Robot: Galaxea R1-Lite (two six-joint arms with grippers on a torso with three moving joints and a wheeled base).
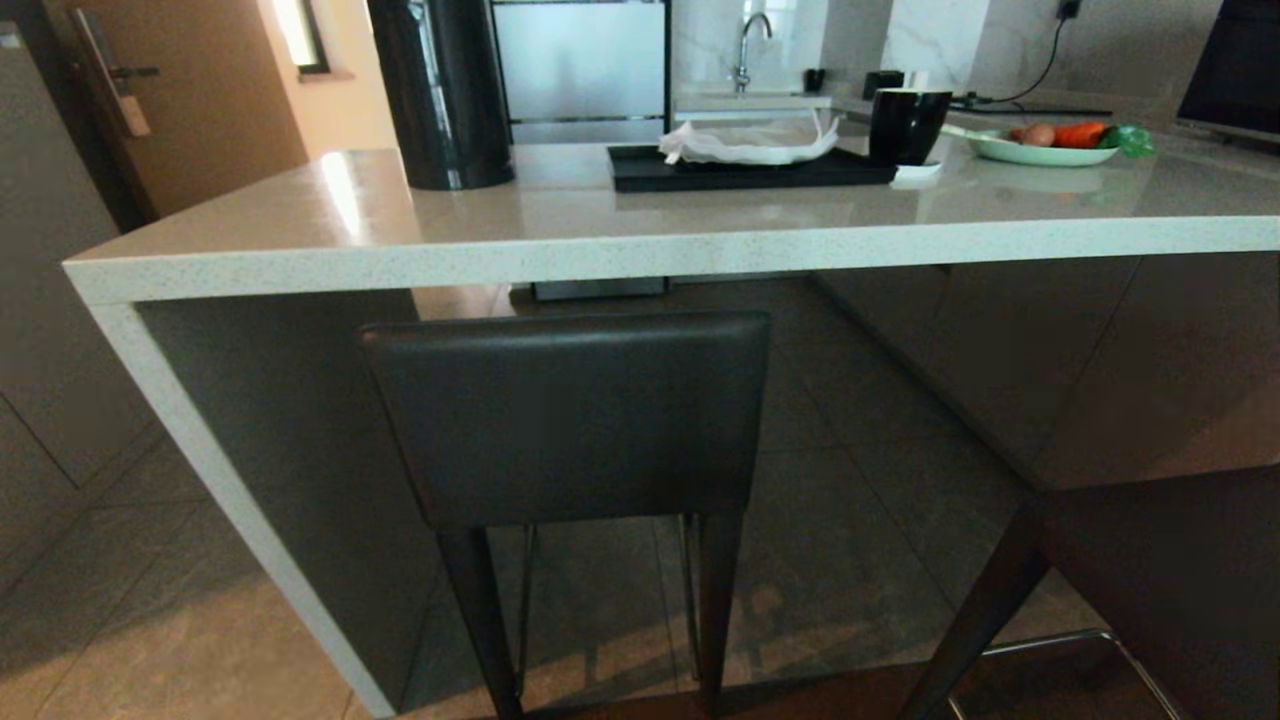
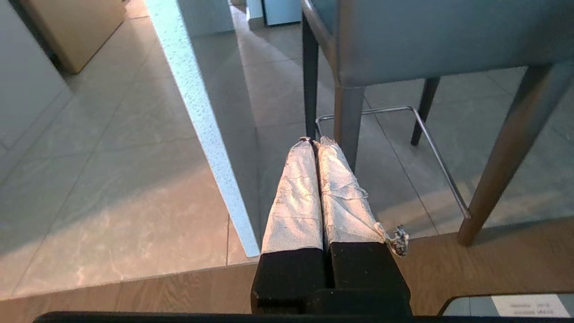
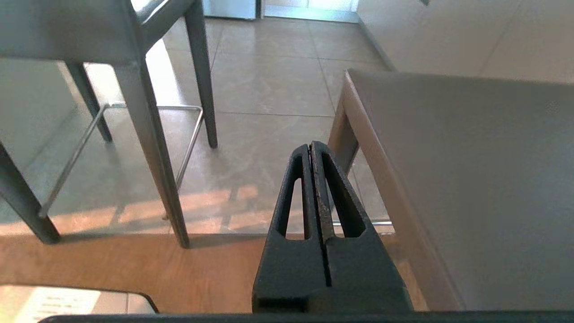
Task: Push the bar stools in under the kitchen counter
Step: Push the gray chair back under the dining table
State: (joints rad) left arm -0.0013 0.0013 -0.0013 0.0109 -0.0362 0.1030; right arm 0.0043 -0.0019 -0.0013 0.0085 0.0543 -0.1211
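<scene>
Left gripper (image 2: 316,142): tape-wrapped fingers pressed together, nothing between them; it hangs low over the floor, outside the head view.
Ahead of the left gripper: the near stool (image 2: 430,40), its rear leg just past the fingertips and its footrest (image 2: 430,143) a little beyond; the slab end leg (image 2: 202,121) of the kitchen counter runs along the other side.
Right gripper (image 3: 310,150): black fingers closed tip to tip, holding nothing, also low and out of the head view.
Beside the right gripper: the second stool (image 3: 471,179), its seat close alongside; the near stool stands further off across the tiles.
Stool positions: the near stool's backrest (image 1: 570,415) sits below the counter edge (image 1: 700,250) but outside it; the second stool is further out, at the head view's lower right.
Handling, as a judgement: rigid frames, fairly heavy, tall and narrow, so liable to tip or judder at the wood-to-tile seam.
Where to push: closed fingers flat against the padded backrest, centred, or lower near seat height; not the thin footrest.
Surface: leather-like cover may be slick, so press square.
</scene>
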